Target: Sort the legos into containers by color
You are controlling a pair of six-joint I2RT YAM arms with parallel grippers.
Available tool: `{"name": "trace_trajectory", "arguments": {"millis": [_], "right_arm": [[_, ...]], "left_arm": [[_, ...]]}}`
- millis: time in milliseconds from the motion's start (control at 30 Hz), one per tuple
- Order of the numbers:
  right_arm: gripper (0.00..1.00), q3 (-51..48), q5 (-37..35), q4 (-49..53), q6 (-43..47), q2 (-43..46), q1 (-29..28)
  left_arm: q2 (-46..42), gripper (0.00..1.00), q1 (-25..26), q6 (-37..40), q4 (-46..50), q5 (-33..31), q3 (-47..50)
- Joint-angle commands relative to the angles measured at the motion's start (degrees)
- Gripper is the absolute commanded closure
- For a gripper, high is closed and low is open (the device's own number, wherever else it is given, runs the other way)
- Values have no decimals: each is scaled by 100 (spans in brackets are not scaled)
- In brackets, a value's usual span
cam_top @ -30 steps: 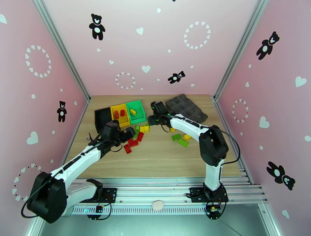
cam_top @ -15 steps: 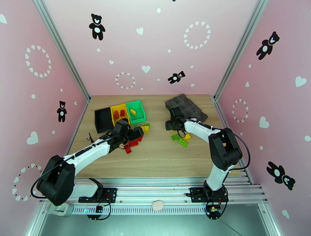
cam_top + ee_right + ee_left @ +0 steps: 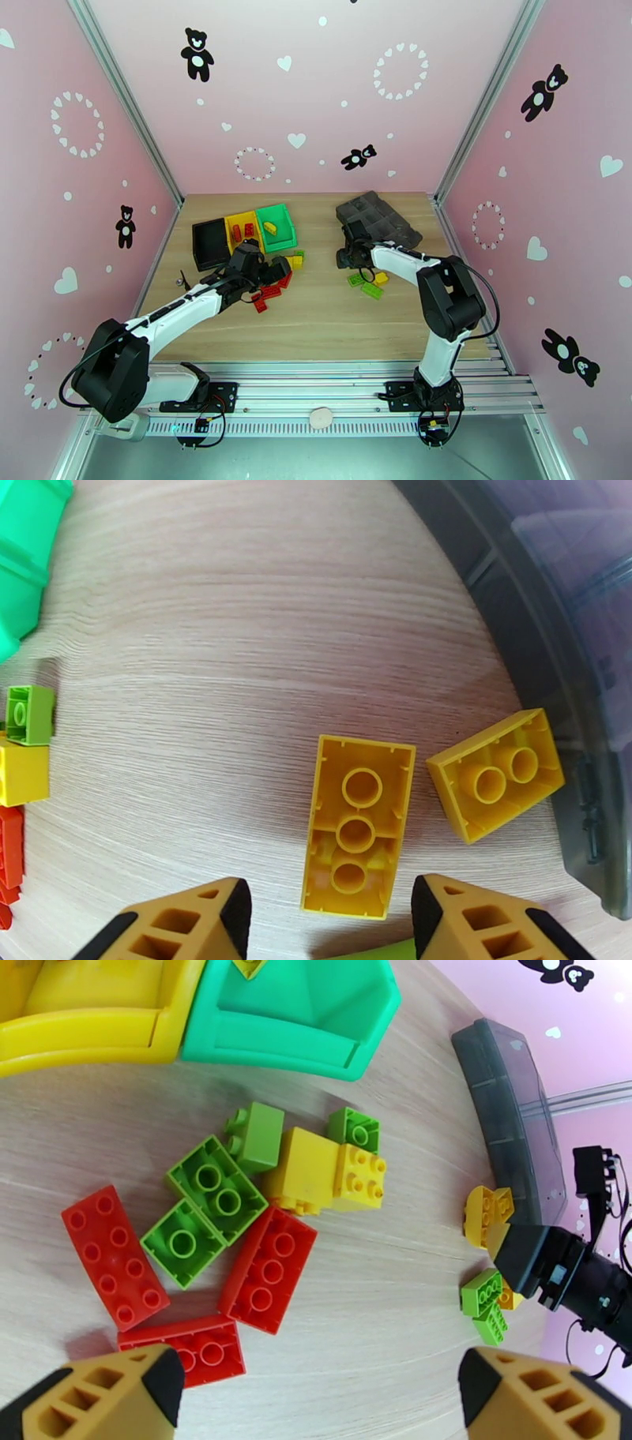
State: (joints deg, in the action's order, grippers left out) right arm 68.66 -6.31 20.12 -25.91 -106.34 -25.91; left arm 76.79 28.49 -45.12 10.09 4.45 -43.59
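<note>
**Right end effector (image 3: 328,906) open astride a yellow brick; grasp not yet made**

1. Right end effector: jaws spread wide, holding nothing. In the right wrist view its fingers flank the near end of a yellow brick (image 3: 359,827) lying underside up on the desk (image 3: 237,622). In the top view it sits low (image 3: 345,256) just in front of the dark grey tray (image 3: 378,217).

2. Left end effector (image 3: 320,1370): also wide open and empty, above the mixed pile of legos (image 3: 237,1220) in front of the green bin (image 3: 300,1007) and yellow bin (image 3: 95,1023).

3. Hazard: a second yellow brick (image 3: 496,774) lies just beside the target, nearly touching its far corner, against the tray's wall.

4. Recommended practice, as a judgement:
- Advance until the pads sit at the middle of the brick's long sides, not at its end, so it cannot pivot on closing.
- Keep the jaws square to those sides; the brick leans slightly clockwise in the wrist view.
- Hold the tray-side finger clear of the neighbouring brick.
- Close on the walls, not into the hollow underside, then lift straight up.

5. Destination: the top view shows red bricks in the yellow bin and a yellow one in the green bin (image 3: 276,227); the black bin (image 3: 211,243) looks bare. Yellow probably goes in the green bin.
</note>
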Motion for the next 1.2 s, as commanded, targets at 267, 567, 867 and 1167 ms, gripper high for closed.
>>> {"name": "trace_trajectory", "arguments": {"millis": [267, 567, 867, 1167], "right_arm": [[44, 113, 50, -43, -125, -511, 51], [47, 278, -61, -19, -120, -693, 64], [59, 398, -101, -30, -116, -744, 75], [67, 364, 221, -52, -90, -376, -60]], "left_arm": [[-173, 2, 27, 138, 220, -177, -141], [-228, 2, 25, 171, 290, -225, -151], [-449, 1, -62, 210, 449, -357, -84], [-742, 2, -467, 295, 629, -284, 42]]}}
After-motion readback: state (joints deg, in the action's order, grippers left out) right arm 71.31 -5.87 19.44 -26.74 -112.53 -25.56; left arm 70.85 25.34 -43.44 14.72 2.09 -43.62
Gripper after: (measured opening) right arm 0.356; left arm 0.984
